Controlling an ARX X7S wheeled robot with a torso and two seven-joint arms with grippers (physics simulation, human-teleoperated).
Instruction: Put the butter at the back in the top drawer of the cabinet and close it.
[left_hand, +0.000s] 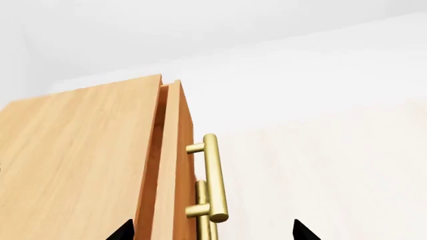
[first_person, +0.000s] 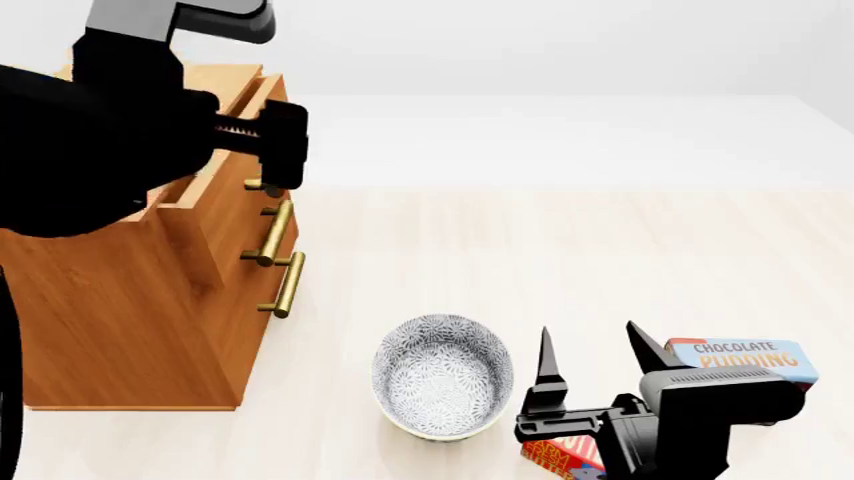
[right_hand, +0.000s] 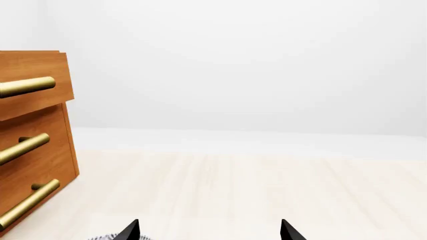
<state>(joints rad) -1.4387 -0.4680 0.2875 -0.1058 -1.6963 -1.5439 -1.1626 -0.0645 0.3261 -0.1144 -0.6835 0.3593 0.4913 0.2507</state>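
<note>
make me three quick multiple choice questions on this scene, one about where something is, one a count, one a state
1. Where is the patterned bowl in the head view?
A. on top of the cabinet
B. on the floor between the cabinet and the right claw
C. inside the top drawer

2. How many brass handles does the cabinet front show in the right wrist view?
A. one
B. three
C. five

3. What state is the top drawer in?
A. pulled partly out
B. flush shut
C. lifted out and lying on the floor

Answers:
1. B: the bowl sits on the pale floor with the cabinet to one side and the right claw to the other.
2. B: three bars are stacked down the front.
3. A: its front stands forward of the two lower drawers, with a gap behind it.
</note>
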